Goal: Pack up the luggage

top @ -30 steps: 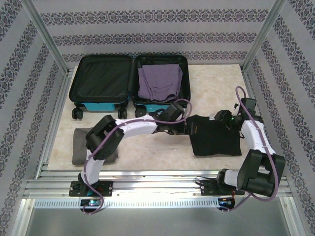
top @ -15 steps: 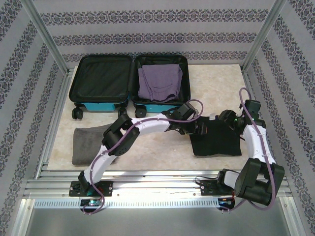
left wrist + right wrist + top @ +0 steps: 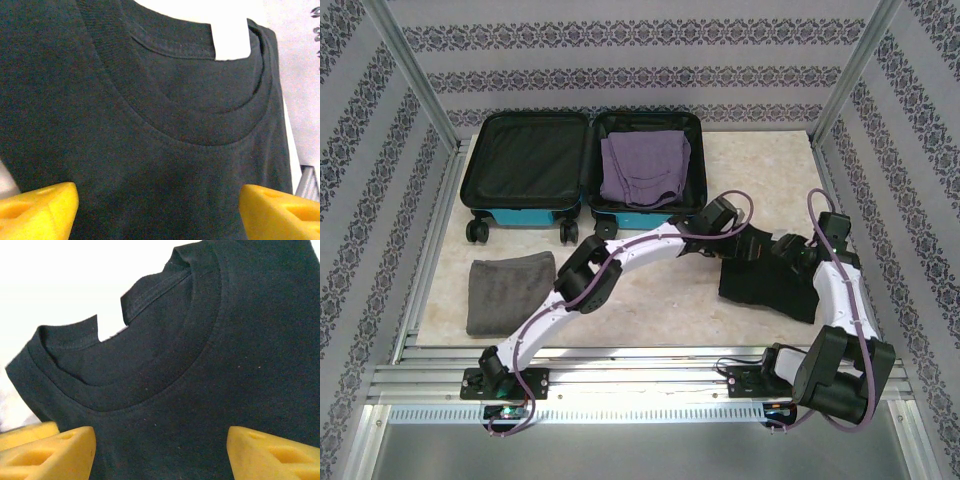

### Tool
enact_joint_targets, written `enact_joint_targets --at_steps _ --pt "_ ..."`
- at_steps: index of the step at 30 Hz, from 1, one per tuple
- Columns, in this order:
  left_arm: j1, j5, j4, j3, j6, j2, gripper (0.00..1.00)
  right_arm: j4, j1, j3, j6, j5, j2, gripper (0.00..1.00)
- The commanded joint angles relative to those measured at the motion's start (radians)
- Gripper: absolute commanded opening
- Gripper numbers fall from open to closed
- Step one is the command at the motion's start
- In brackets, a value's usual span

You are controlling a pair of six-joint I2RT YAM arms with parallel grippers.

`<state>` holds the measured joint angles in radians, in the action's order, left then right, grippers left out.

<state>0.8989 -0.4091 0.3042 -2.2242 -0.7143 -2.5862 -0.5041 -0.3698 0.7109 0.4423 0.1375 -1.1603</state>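
Beige table (image 3: 650,310): beyond the wide-spread left gripper (image 3: 160,200) and right gripper (image 3: 160,445), turquoise luggage (image 3: 520,215) lies open, black-lined, purple garment (image 3: 642,168) in its right half.

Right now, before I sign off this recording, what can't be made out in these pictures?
Top view: how the jaws of the left gripper and right gripper stand, masked by their own wrists above the black T-shirt.
Both wrist views: yellow fingers cut off by the bottom edge, so contact with the shirt is unclear.
Top view: anything under the purple garment in the luggage, covered by it.
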Motion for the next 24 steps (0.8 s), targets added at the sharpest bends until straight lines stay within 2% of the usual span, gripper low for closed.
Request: enact_joint_targets --at_steps 1,5,11,13,15,20,24 --pt "-0.024 0.055 0.172 -0.136 0.115 -0.037 0.84 -0.030 -0.018 0.006 0.003 -0.100 -0.006 0.72" --pt "-0.040 0.101 0.279 -0.231 0.191 -0.022 0.87 -0.075 -0.043 0.006 0.022 -0.195 0.022 0.75" --pt "-0.049 0.124 0.371 -0.255 0.244 0.021 0.89 -0.109 -0.087 -0.014 0.016 -0.281 0.093 0.87" --pt "-0.048 0.120 0.385 -0.255 0.235 0.021 0.89 -0.110 -0.121 -0.023 0.013 -0.261 0.094 0.88" --pt "-0.048 0.109 0.399 -0.255 0.221 0.014 0.89 -0.101 -0.157 -0.034 0.019 -0.229 0.083 0.95" --pt "-0.045 0.085 0.422 -0.252 0.199 0.000 0.89 -0.051 -0.248 -0.059 0.026 -0.118 0.018 0.96" --pt "-0.037 0.077 0.433 -0.251 0.197 -0.007 0.90 -0.008 -0.259 -0.077 0.026 -0.051 -0.048 0.97"
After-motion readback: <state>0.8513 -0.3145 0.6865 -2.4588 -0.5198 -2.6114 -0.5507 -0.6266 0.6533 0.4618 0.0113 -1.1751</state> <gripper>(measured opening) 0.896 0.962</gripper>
